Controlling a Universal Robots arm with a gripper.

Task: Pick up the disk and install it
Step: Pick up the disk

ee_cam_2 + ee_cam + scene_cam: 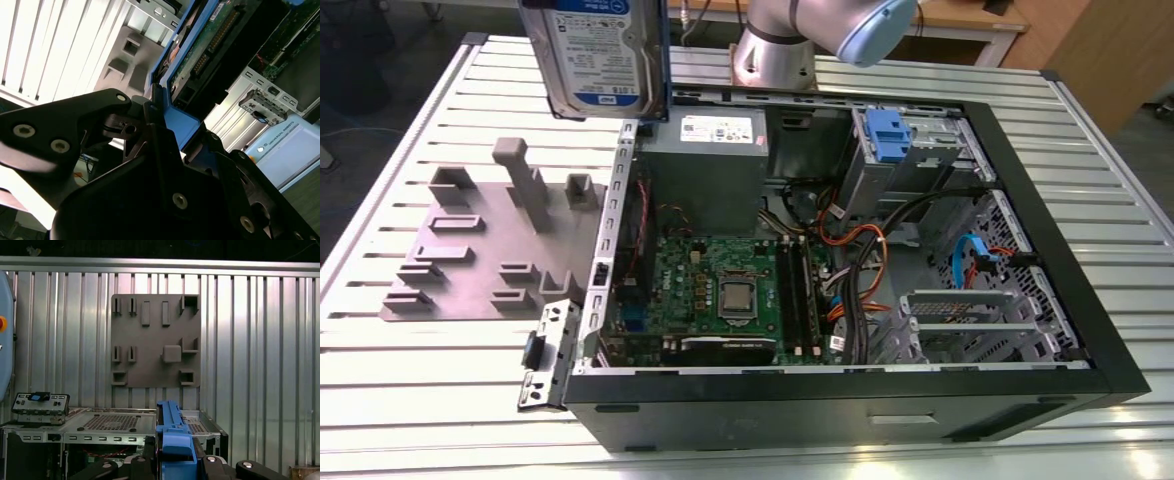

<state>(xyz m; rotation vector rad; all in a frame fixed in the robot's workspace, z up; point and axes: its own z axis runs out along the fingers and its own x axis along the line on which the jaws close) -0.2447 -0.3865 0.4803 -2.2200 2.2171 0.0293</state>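
Note:
The disk [594,55], a silver drive with a white-and-blue label in a blue carrier frame, hangs upright in the air at the top of the exterior view. It is above the far left corner of the open computer case [1067,300]. In both wrist views my gripper [172,460] [160,117] is shut on the carrier's blue edge [170,432], with black fingers [215,465] on either side. The second wrist view shows the disk's circuit-board underside [215,45].
The case lies open on a slatted metal table [427,400], showing a motherboard [720,290], cables, a grey power supply [707,135] and a drive bay holding a blue bracket [887,135]. A grey fixture plate [467,260] [155,340] lies left of the case. The arm's base [774,55] stands behind.

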